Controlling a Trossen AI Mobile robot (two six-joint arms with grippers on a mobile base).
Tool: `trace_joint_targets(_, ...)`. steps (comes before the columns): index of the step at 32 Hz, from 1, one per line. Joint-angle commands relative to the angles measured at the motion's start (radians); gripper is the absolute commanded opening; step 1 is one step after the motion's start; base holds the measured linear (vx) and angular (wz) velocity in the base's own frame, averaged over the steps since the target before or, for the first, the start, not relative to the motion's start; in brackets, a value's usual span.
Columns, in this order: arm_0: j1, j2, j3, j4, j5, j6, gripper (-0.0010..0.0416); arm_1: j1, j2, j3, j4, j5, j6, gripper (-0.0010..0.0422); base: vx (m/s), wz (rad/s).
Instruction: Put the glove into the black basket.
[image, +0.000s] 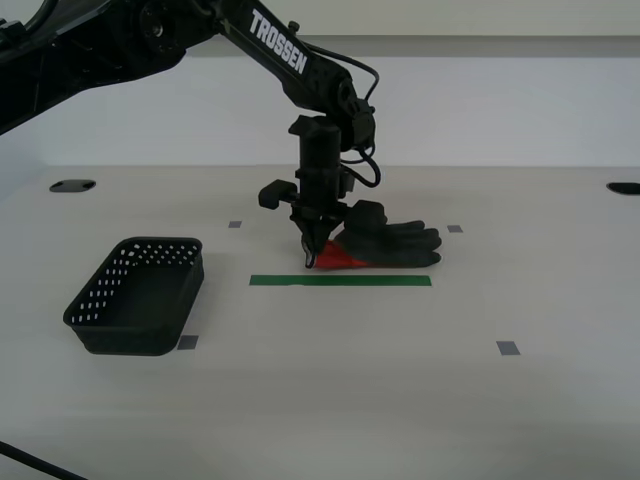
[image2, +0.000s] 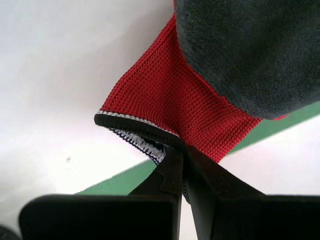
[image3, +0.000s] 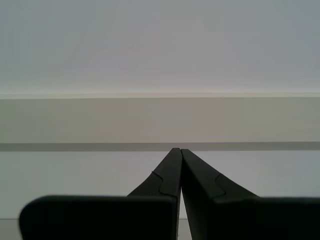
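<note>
The glove lies on the table near the middle of the exterior view, dark grey fingers pointing toward that view's right, red cuff toward its left. My second gripper points straight down and is shut on the red cuff's edge; the second wrist view shows the glove with its white-black hem pinched between the tips of my second gripper. The black basket stands empty at the exterior view's left, apart from the glove. My first gripper is shut and empty, facing a pale wall.
A green tape strip lies on the table just in front of the glove, also visible in the second wrist view. Small grey tape squares mark the tabletop. Dark cable holes sit at the table's far corners.
</note>
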Motion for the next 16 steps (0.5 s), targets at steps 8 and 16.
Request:
trace_joint_targets(8,0.000,0.000,0.001,0.002,0.000,0.000,0.0001,0.024,-0.212,-0.109,-0.087,-0.078,0.096,-0.0001,0.000,0.000)
trace_joint_targets(16,0.000,0.000,0.001,-0.003,0.000,0.000,0.0001,0.132,-0.589,-0.622,0.090,-0.077,0.085,-0.0001,0.000,0.000)
